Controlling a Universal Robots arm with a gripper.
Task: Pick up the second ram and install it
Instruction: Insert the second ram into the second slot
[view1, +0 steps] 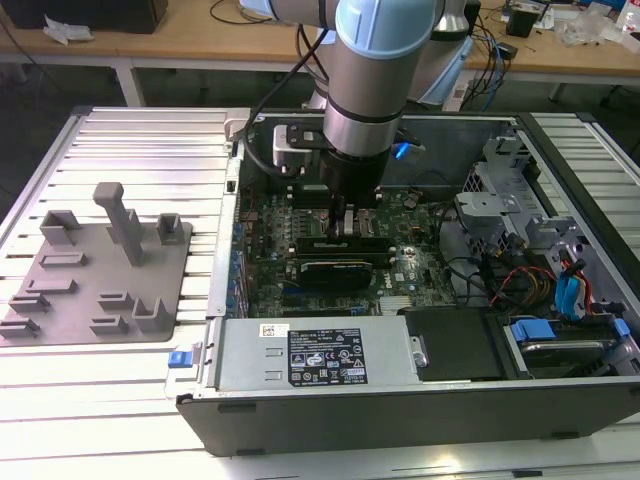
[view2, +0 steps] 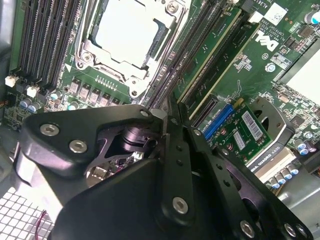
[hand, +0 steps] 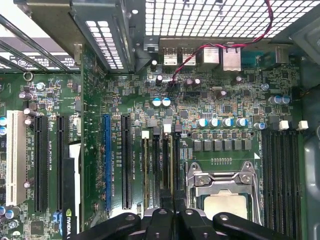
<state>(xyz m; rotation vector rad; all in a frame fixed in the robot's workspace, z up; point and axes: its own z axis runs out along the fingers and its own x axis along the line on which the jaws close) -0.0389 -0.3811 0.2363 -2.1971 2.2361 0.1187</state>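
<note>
My gripper (view1: 346, 228) reaches down into the open computer case over the motherboard (view1: 290, 215). Its black fingers are pressed together in both wrist views (view2: 164, 116) (hand: 173, 212), tips low over the row of memory slots beside the processor socket (view2: 127, 37). Two slim green ram sticks stand upright in neighbouring slots just beside the fingertips: the nearer one (view2: 212, 52) and another next to it (view2: 227, 70). The fingertips hide the sticks' near ends, and I cannot tell whether they touch the nearer stick.
A grey fixture plate (view1: 100, 265) with upright blocks lies on the slatted table at the exterior view's left. Inside the case are a power supply (view1: 320, 355), a black graphics card (view1: 345, 268), a drive cage (view1: 500, 200) and loose cables (view1: 510, 280).
</note>
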